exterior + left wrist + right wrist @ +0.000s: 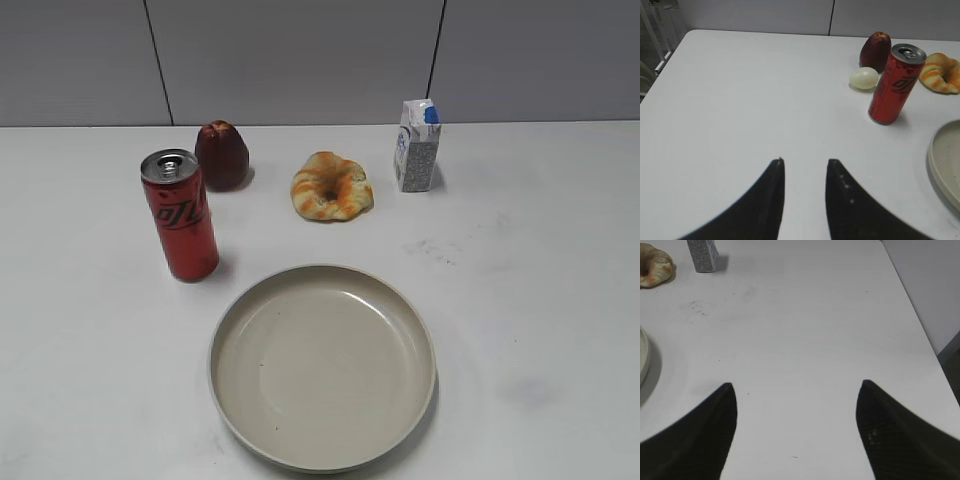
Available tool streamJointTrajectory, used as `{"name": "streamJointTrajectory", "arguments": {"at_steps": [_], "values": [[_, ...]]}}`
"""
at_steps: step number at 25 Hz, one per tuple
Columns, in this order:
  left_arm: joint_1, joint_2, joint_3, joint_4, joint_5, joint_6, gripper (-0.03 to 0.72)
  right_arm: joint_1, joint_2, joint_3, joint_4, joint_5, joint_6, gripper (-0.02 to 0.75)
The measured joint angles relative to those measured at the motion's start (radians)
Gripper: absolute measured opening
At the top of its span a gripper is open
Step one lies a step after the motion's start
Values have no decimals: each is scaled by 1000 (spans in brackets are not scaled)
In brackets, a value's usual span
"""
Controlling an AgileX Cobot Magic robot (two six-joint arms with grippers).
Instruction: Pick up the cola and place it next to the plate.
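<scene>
The cola is a tall red can with a silver top, standing upright on the white table left of the plate and apart from it. The plate is a wide beige dish at the front middle. In the left wrist view the cola stands at the upper right, far ahead of my left gripper, which is empty with a narrow gap between its fingers. The plate's rim shows at the right edge. My right gripper is wide open and empty over bare table. The plate's edge shows at its left.
A dark red apple stands behind the can. A croissant and a small white-and-blue carton lie at the back. A pale egg lies beside the apple. The table's right edge is close to my right gripper.
</scene>
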Motion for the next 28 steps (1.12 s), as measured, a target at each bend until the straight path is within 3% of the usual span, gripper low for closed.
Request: {"name": "streamJointTrajectory", "arguments": {"at_steps": [17, 23, 28], "values": [[0, 0, 0, 0, 0, 0, 228, 0, 0, -12, 10, -16, 7, 563], [0, 0, 0, 0, 0, 0, 228, 0, 88, -10, 22, -221, 7, 563], [0, 0, 0, 0, 0, 0, 228, 0, 315, 4, 55, -366, -19, 563]]}}
